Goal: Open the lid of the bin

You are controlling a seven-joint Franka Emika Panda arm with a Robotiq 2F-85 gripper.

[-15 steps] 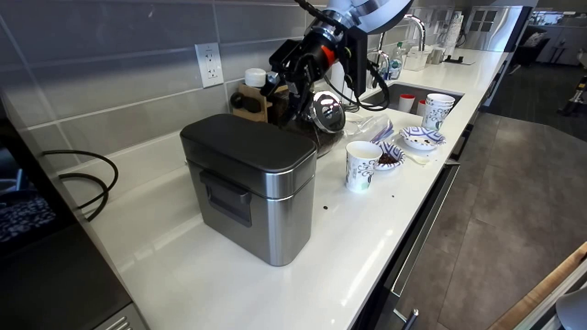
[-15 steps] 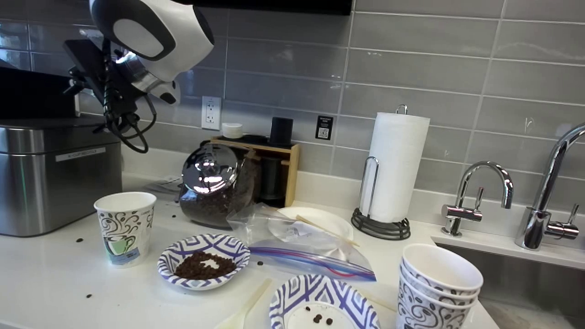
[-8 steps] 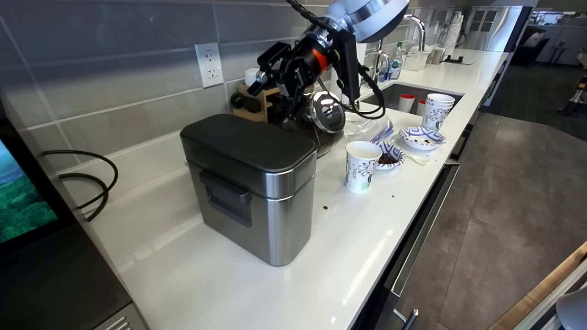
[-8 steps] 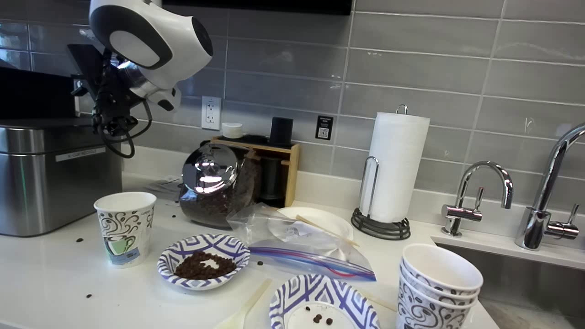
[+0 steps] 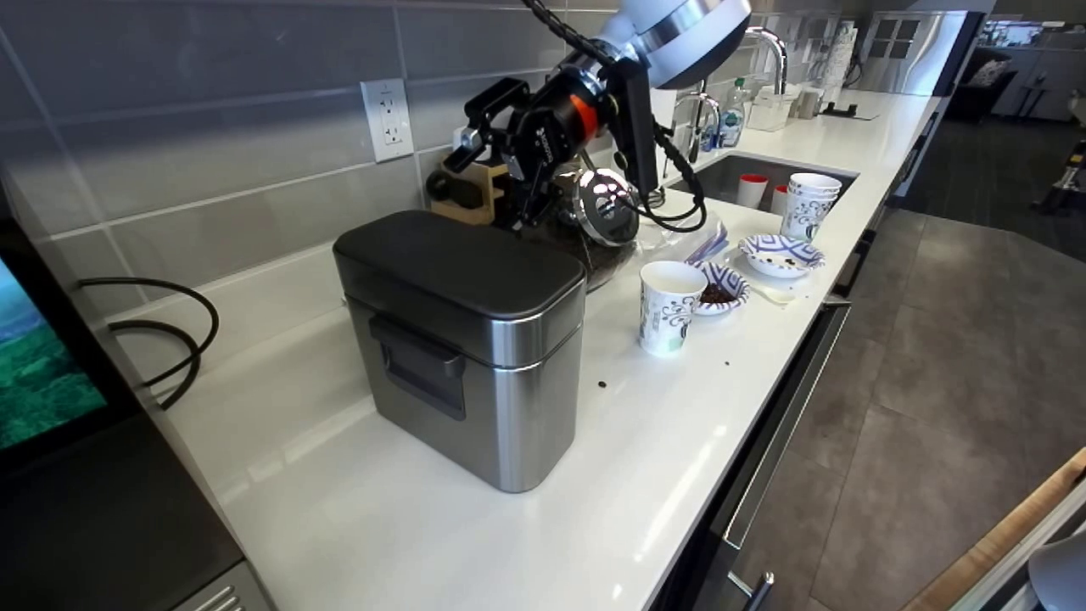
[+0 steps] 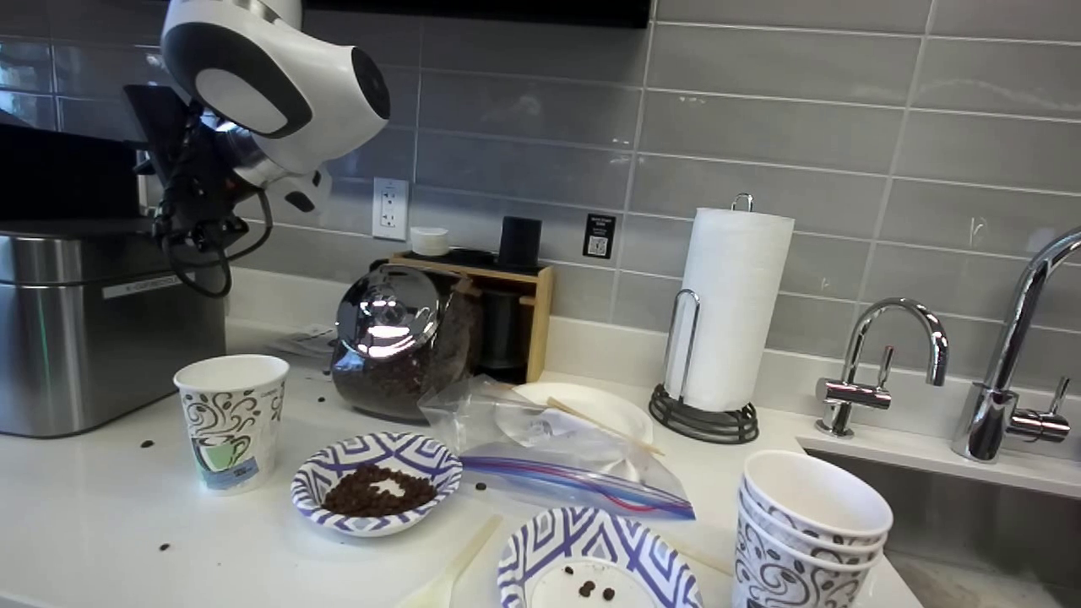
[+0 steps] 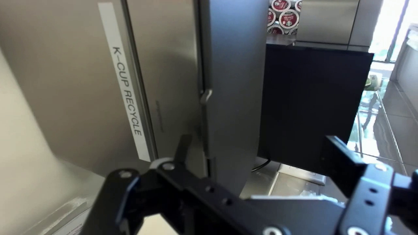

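We have the gripper (image 7: 261, 147) spread wide near the bin (image 5: 534, 416), whose lid (image 5: 462, 261) lies closed on top. On the counter (image 5: 407, 543), the bin stands between a lit screen (image 5: 42, 373) and a jar (image 6: 405, 350), with a paper cup (image 5: 666, 314) nearby.

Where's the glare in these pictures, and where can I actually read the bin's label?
In an exterior view, glare streaks the white countertop; in both exterior views, highlights shine on the chrome jar lid; in the wrist view, the upper right corner washes out, but the label on the bin reads K-CUP RECYCLE; in an exterior view it's small and blurred.
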